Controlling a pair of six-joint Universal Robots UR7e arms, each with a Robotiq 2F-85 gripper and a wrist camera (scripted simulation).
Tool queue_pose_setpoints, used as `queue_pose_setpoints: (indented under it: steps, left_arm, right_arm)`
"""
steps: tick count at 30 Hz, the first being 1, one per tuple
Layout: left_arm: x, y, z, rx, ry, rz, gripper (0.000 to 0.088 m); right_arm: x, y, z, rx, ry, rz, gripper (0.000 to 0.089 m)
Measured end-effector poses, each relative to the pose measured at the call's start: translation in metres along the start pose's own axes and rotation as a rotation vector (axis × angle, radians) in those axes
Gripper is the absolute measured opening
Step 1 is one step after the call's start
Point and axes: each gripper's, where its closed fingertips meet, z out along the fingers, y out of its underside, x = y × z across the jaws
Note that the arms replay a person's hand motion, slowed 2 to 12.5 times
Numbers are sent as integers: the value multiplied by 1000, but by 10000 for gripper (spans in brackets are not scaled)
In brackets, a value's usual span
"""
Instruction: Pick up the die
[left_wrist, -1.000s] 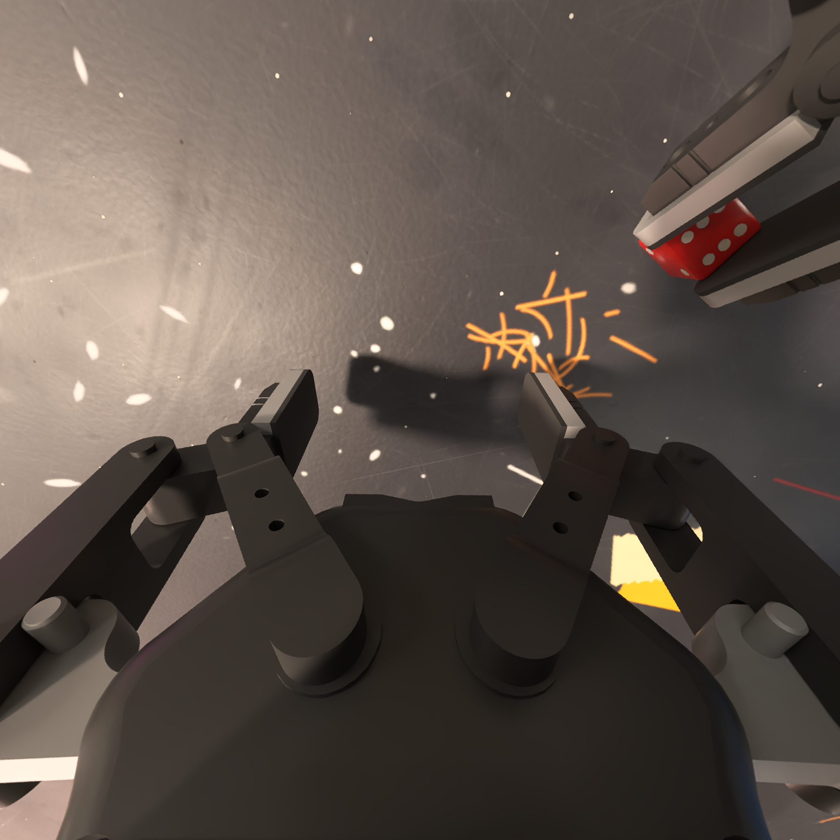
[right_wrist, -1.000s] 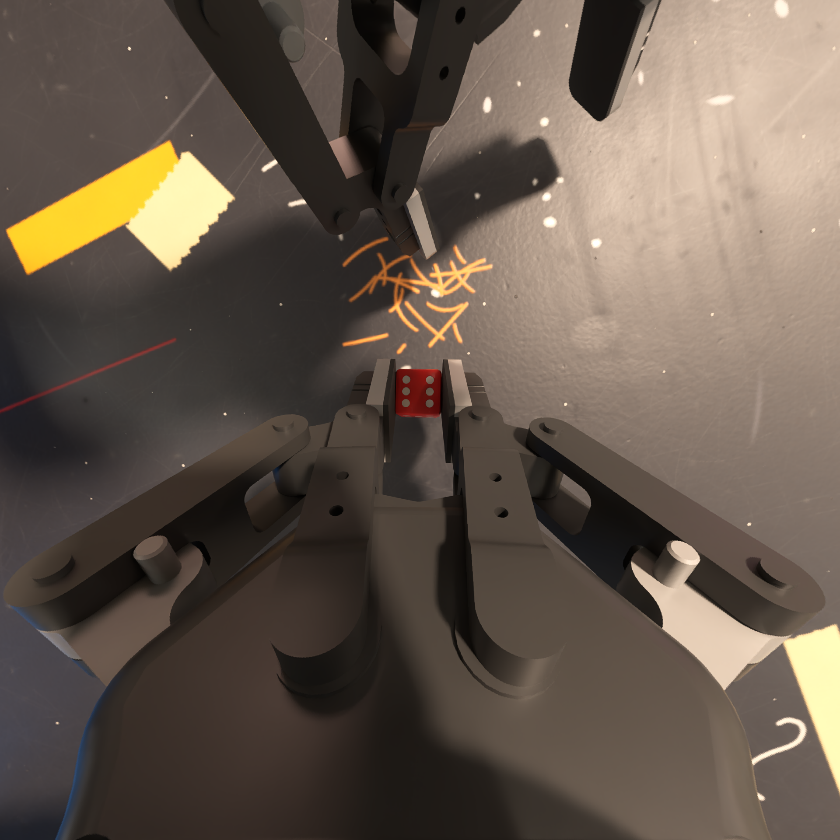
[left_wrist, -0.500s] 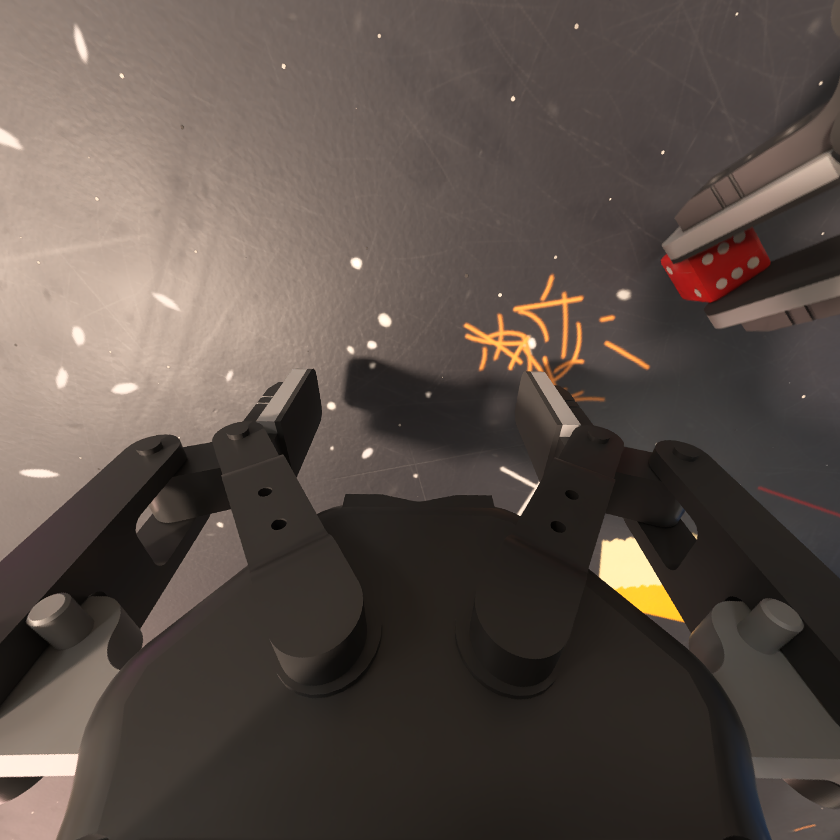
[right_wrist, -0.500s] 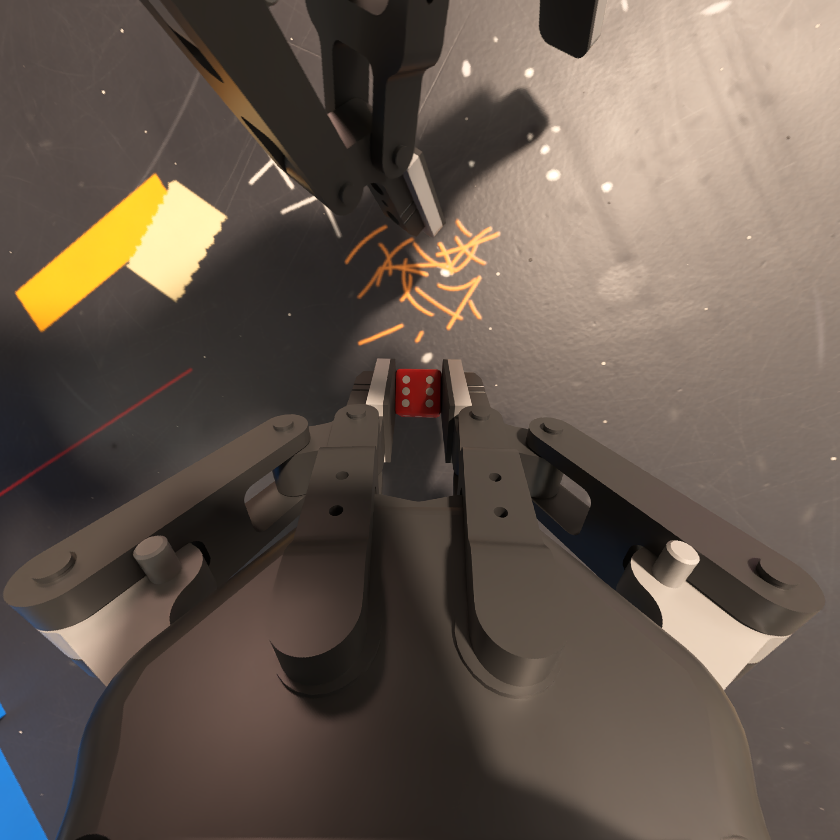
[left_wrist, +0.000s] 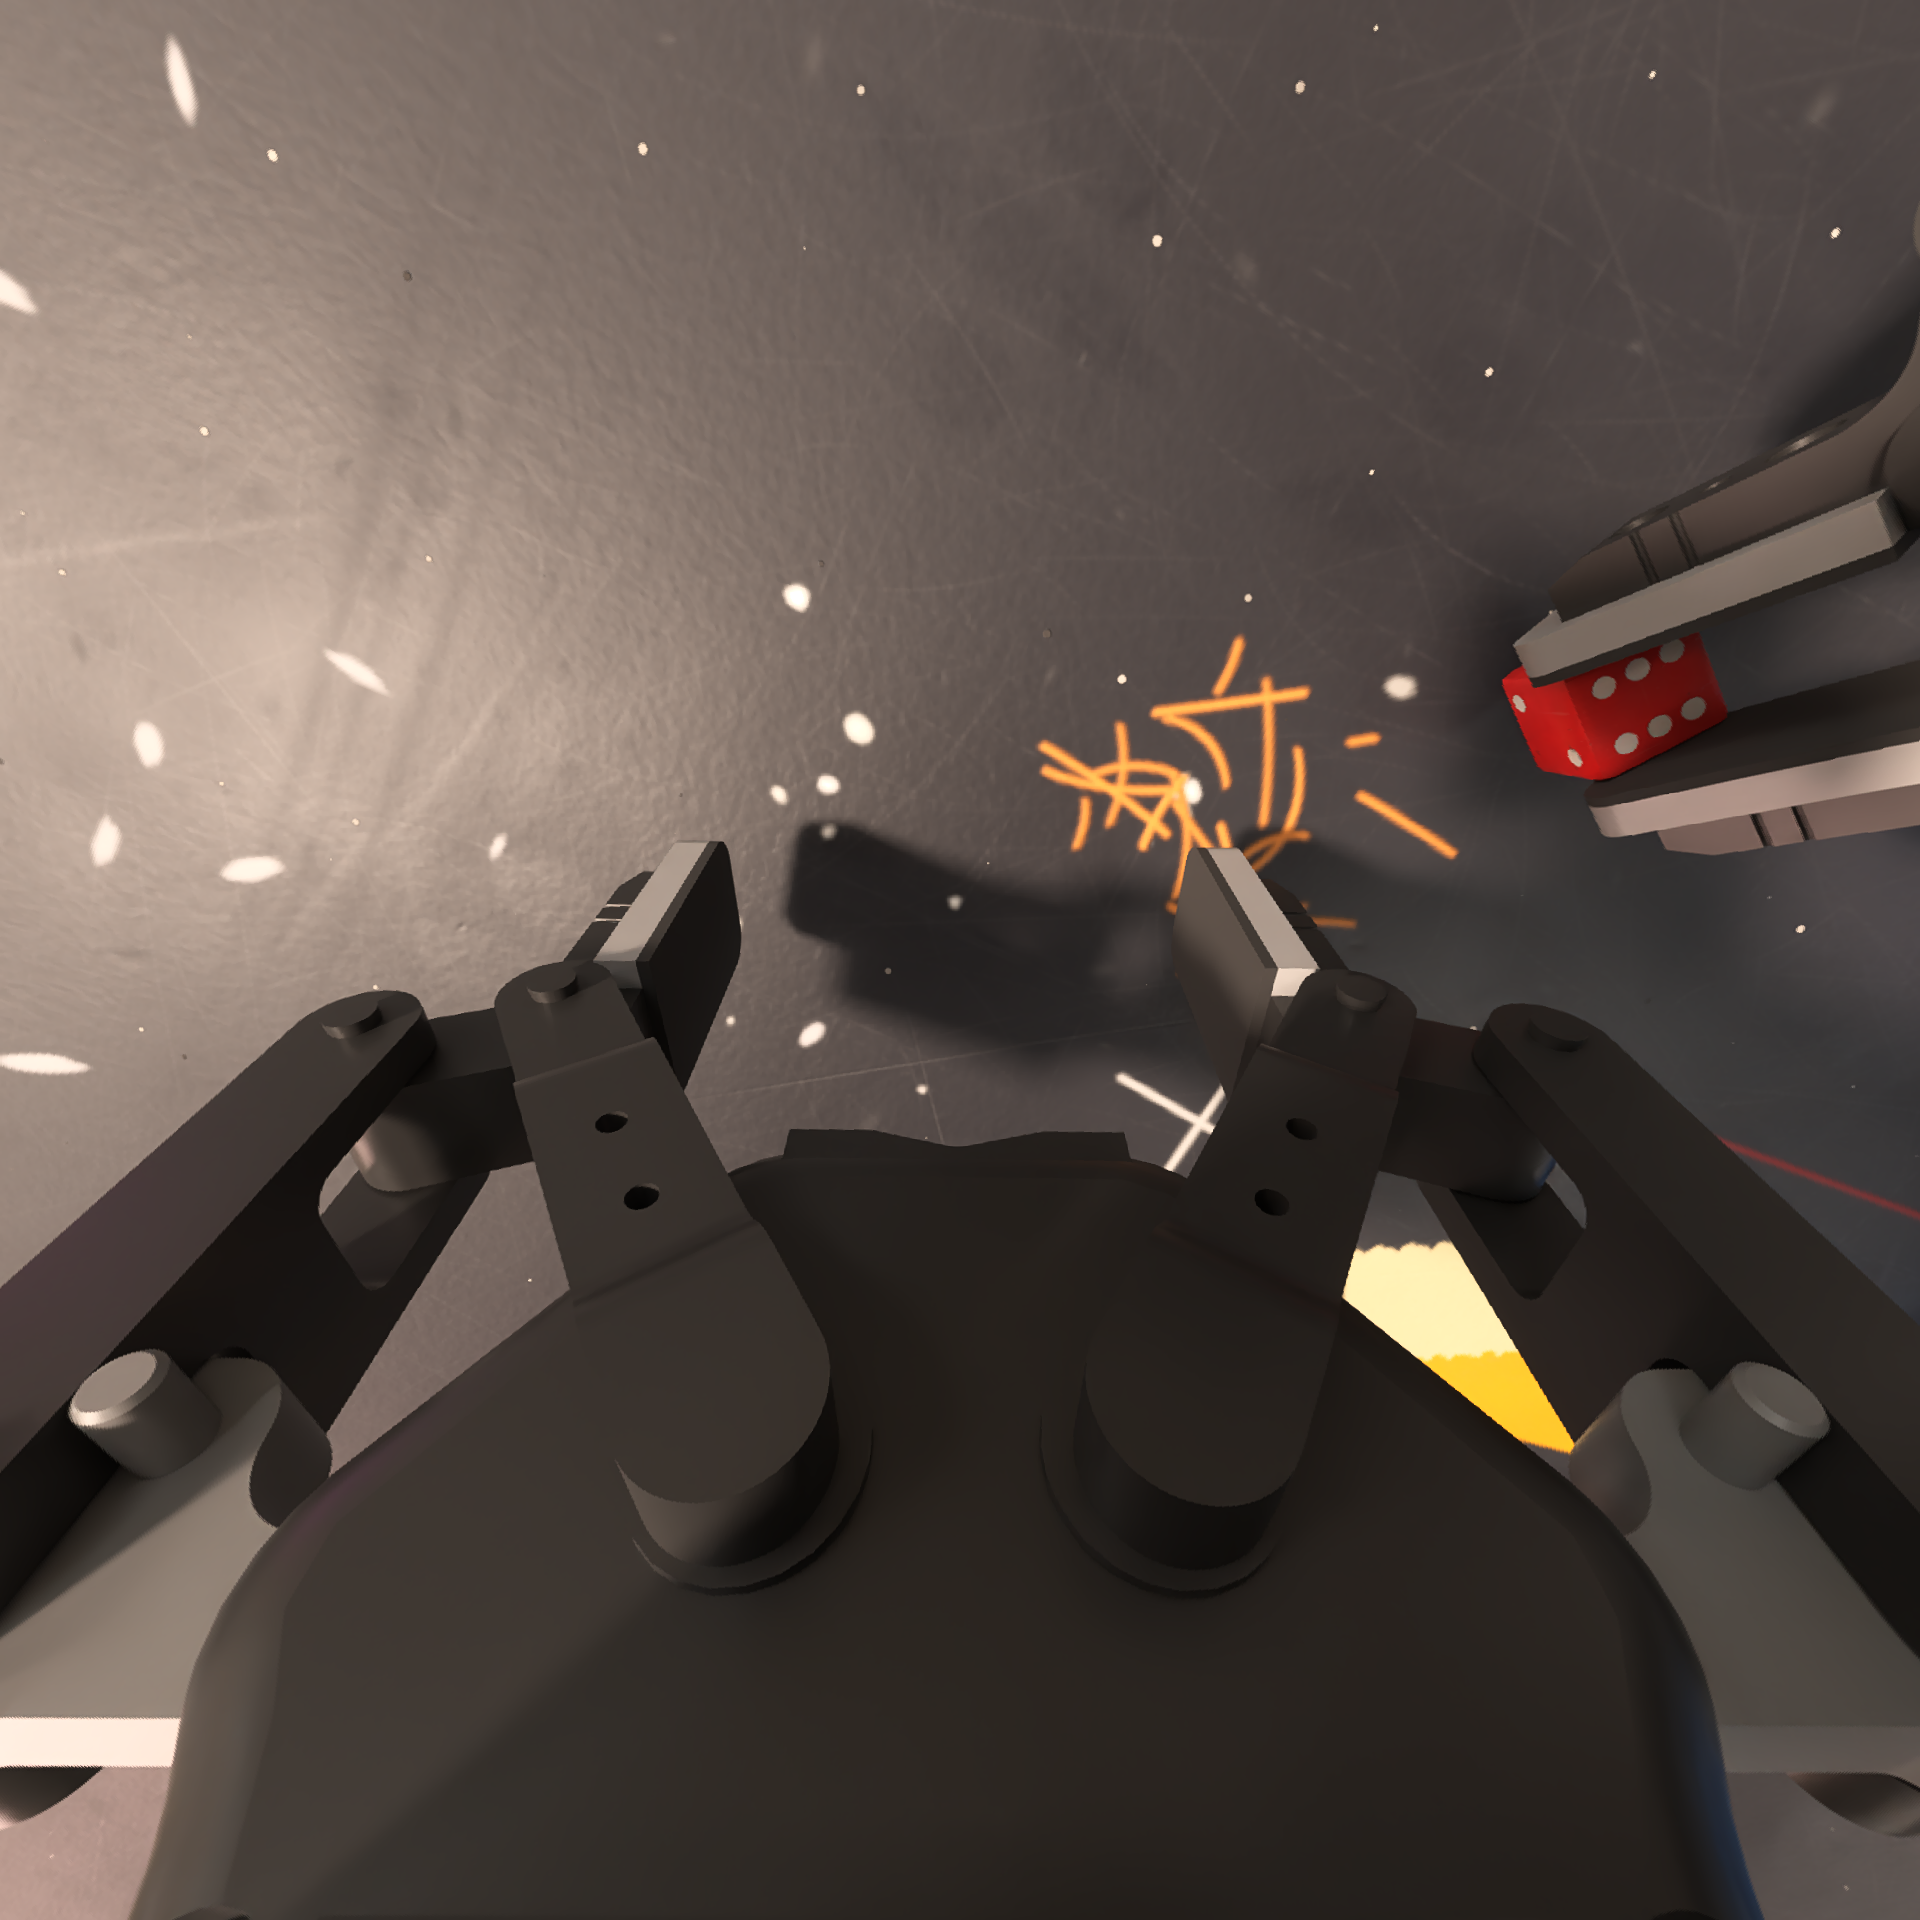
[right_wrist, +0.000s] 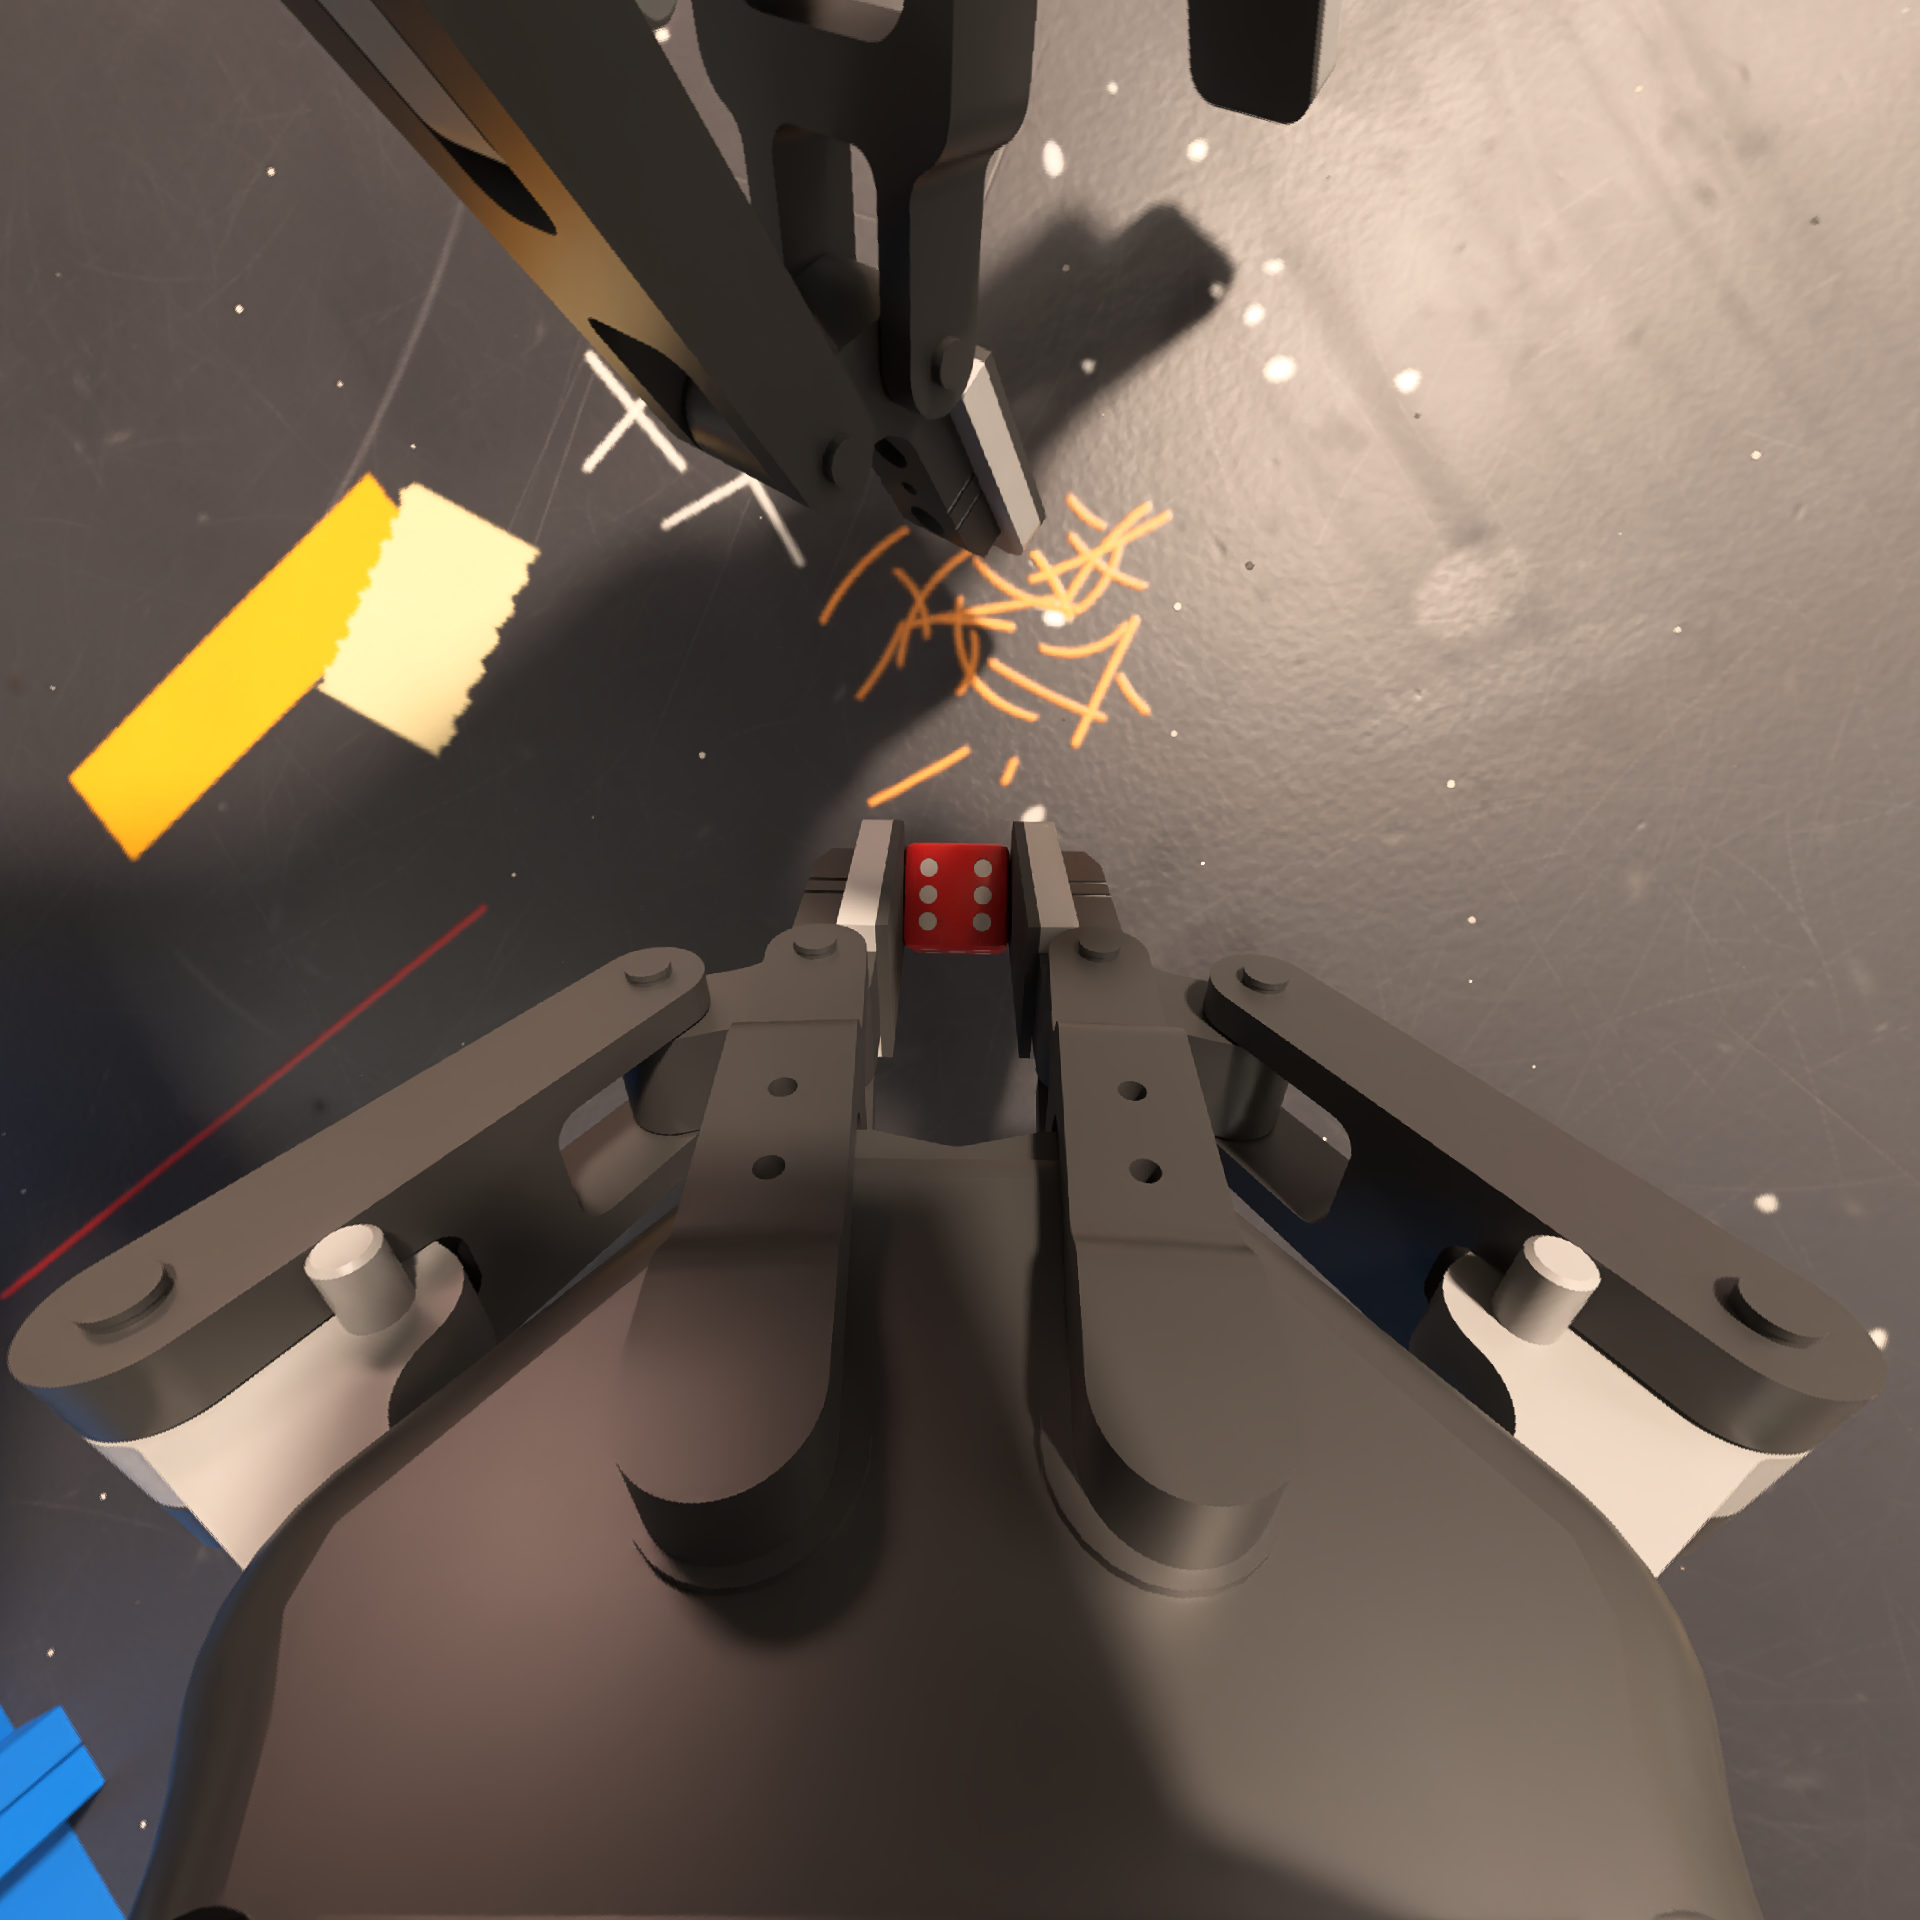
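Note:
The die (right_wrist: 956, 897) is a small red cube with white pips. My right gripper (right_wrist: 956, 883) is shut on it, one pad on each side, and holds it above the dark grey table (right_wrist: 1558, 623). In the left wrist view the die (left_wrist: 1616, 717) shows at the right edge, clamped between the right gripper's pads (left_wrist: 1704, 603) and lifted off the surface. My left gripper (left_wrist: 956, 914) is open and empty, hovering above the table (left_wrist: 727, 364) to the left of the die. The left gripper's arm also shows in the right wrist view (right_wrist: 831, 260), at the top.
Orange scribble marks (right_wrist: 1018, 623) lie on the table between the two grippers, also seen in the left wrist view (left_wrist: 1226, 779). A yellow and cream patch (right_wrist: 312, 644) lies to the left. A blue object (right_wrist: 42, 1787) shows at the lower left corner. A thin red line (right_wrist: 260, 1091) crosses the table.
My right gripper has turned a little with the die held in it, and the table looks about as far off as before. In the left wrist view the die has shifted right and down. The left gripper stays open.

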Motion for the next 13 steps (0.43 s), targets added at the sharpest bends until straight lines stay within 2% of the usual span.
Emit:
queue_pose_setpoints:
  steps: [13]
  left_arm:
    - [2,1,0,18,-2,-20,719]
  right_arm:
    - [-1,3,0,16,62,43,181]
